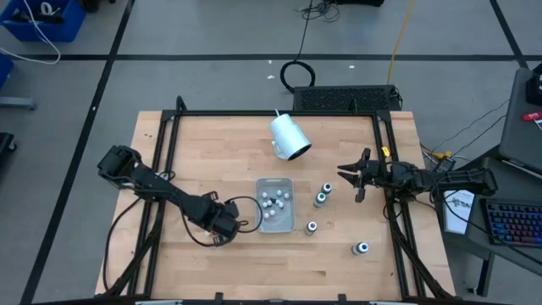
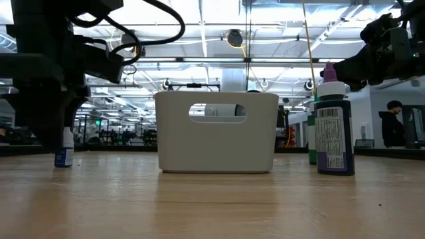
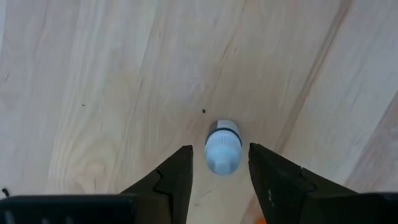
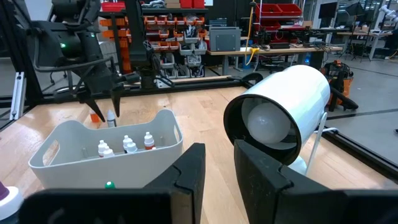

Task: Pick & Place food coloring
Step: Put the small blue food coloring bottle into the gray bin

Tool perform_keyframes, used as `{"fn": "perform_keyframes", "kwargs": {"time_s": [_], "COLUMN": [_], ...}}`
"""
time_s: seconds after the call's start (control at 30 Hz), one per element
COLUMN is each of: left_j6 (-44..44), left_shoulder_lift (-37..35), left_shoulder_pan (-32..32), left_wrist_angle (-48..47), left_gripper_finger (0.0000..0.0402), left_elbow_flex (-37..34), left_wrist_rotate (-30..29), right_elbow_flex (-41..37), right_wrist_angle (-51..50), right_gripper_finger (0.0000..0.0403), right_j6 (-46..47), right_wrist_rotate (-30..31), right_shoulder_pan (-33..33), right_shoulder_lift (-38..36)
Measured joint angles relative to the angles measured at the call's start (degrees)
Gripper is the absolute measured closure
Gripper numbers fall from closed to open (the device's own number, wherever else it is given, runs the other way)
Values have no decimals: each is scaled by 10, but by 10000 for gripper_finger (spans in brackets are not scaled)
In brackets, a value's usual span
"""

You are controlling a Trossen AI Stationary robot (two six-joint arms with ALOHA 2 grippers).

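Note:
A tiny whitish food coloring bottle [image 3: 222, 138] stands upright on the wood. My left gripper [image 3: 220, 150] is open around it, one finger on each side with a thin gap. In the low view this bottle [image 2: 64, 150] stands under the left gripper [image 2: 58, 126], left of the tray. Several more small bottles [image 1: 273, 202] sit inside the pale tray [image 1: 286, 222]. Dark bottles stand to its right: two [image 1: 323, 194] together, one [image 1: 312, 227] nearer the front, another [image 1: 362, 248] farther right. My right gripper [image 1: 356, 176] waits slightly open and empty at the table's right edge.
A large white lamp stands behind the tray, its mouth facing the right gripper. A dark bottle [image 2: 334, 126] with a purple cap stands close to the low camera. Black frame rails [image 1: 254, 113] border the table.

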Motion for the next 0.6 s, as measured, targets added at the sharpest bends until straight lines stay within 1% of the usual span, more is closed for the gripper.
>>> {"fn": "perform_keyframes", "kwargs": {"time_s": [0.23, 0.47, 0.6], "left_j6": [9, 13, 14], "left_shoulder_lift": [0, 0, 0], "left_shoulder_pan": [0, 1, 5], "left_wrist_angle": [2, 2, 2], "left_gripper_finger": [241, 249, 247], "left_elbow_flex": [0, 0, 0], "left_wrist_rotate": [-3, -4, -5], "right_elbow_flex": [0, 0, 0], "right_wrist_angle": [0, 0, 0], "right_gripper_finger": [325, 325, 325], "right_j6": [0, 0, 0], "right_wrist_rotate": [0, 0, 0], "right_shoulder_pan": [0, 0, 0], "right_shoulder_lift": [0, 0, 0]}}
